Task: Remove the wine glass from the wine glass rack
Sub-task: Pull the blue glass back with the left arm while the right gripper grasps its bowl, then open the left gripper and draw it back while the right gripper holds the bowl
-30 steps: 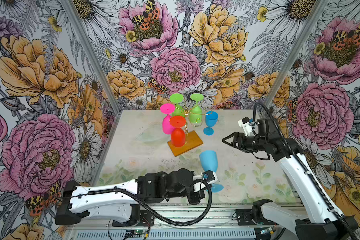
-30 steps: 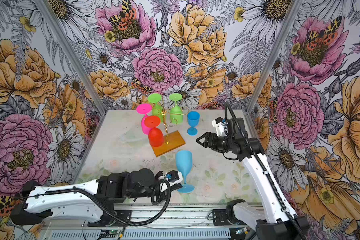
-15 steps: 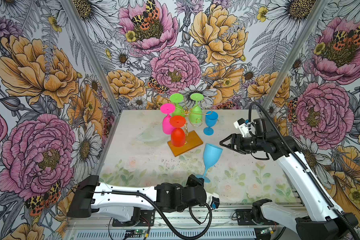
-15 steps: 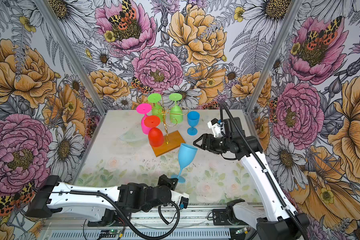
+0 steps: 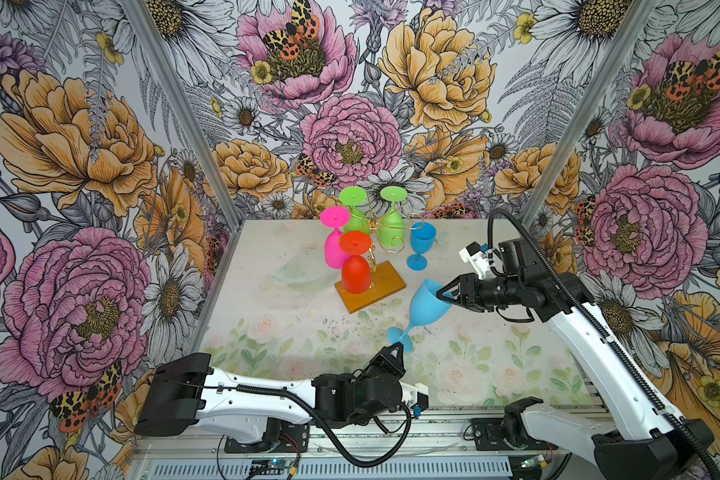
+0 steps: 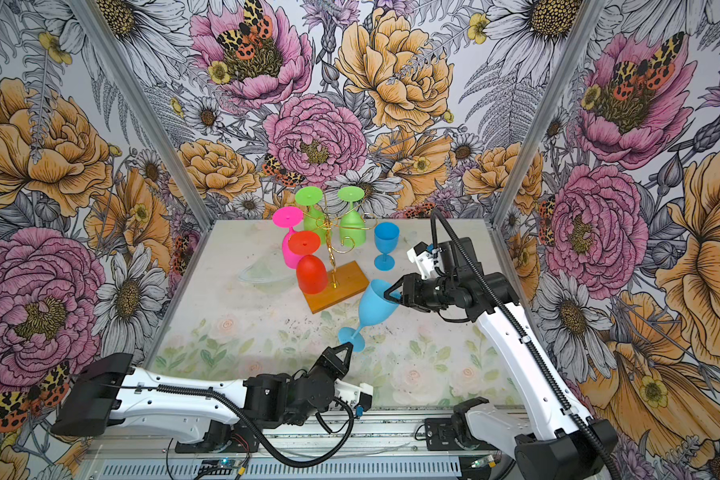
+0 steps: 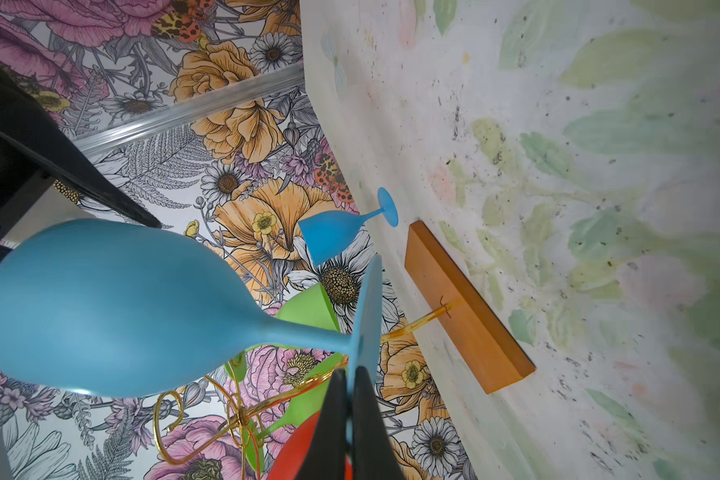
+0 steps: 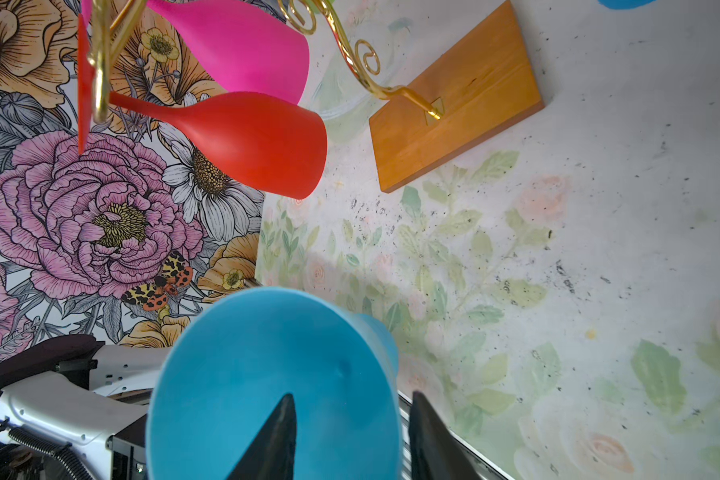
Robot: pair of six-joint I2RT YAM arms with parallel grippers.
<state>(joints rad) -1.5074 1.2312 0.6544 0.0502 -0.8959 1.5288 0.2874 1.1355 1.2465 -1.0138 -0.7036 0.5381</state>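
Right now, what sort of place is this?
Likely a robot data-collection booth: floral printed walls on aluminium posts, left arm and right arm bolted to a front rail, and a wine glass rack as prop.

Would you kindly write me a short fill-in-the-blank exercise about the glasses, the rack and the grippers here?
1. The left gripper is shut on the ___ of the tilted light blue wine glass.
2. The right gripper has one finger ___ that glass's bowl, the other outside.
3. ___ glasses hang upside down on the wine glass rack.
4. The darker blue glass stands ___ on the table.
Missing words: foot; inside; Four; upright.
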